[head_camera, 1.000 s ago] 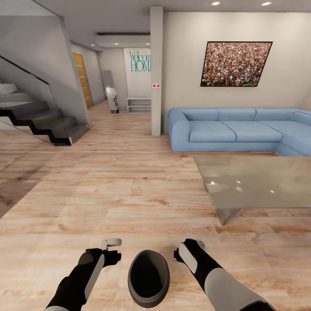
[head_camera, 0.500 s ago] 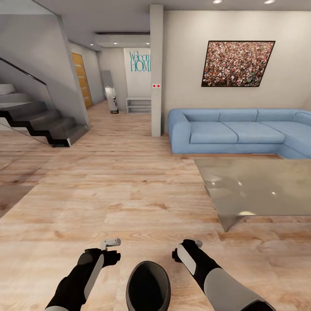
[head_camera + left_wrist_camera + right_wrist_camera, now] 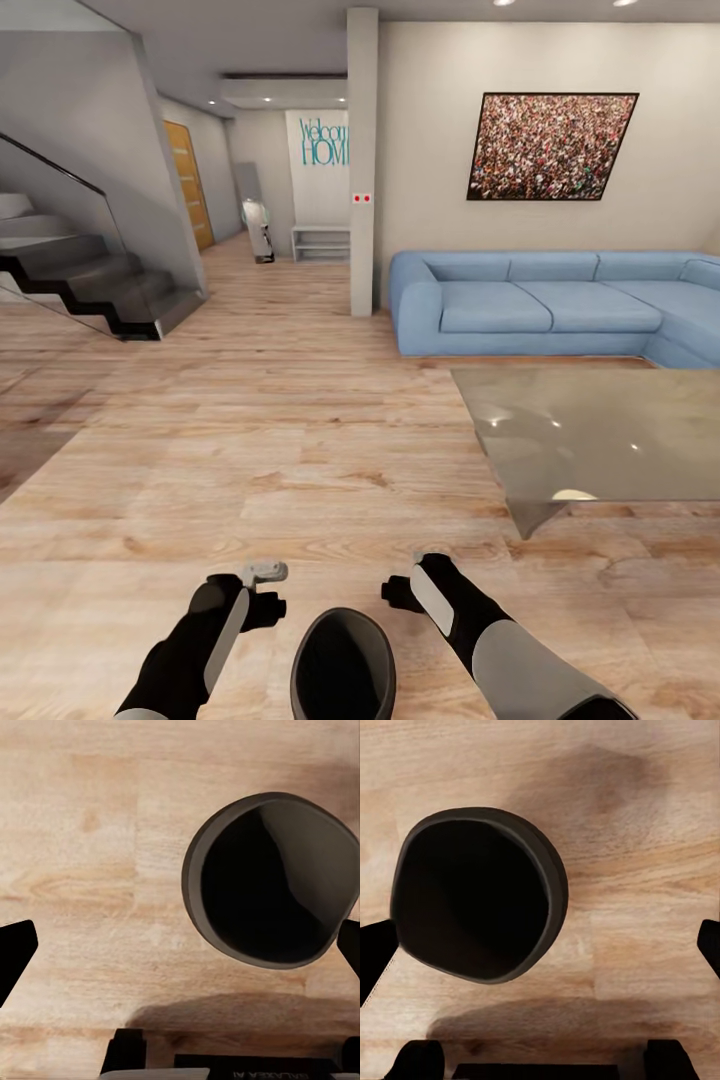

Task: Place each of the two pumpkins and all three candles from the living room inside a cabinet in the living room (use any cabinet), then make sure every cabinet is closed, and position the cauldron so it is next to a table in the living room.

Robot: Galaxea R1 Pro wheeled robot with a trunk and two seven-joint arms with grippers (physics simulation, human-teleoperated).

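Left gripper (image 3: 262, 597) jaws spread wide, holding nothing, just left of cauldron (image 3: 343, 663). Cauldron sits on wood floor (image 3: 250, 440), near edge, between both arms. Right gripper (image 3: 400, 592) also spread wide, empty. Table (image 3: 600, 432) farther right, well apart from cauldron.

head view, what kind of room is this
Most likely a home's open-plan living room: a blue sectional sofa faces a low glass-topped table on a wood-plank floor, with a framed picture above and a staircase to one side.

head forward-down, wrists share cauldron (image 3: 274, 877)
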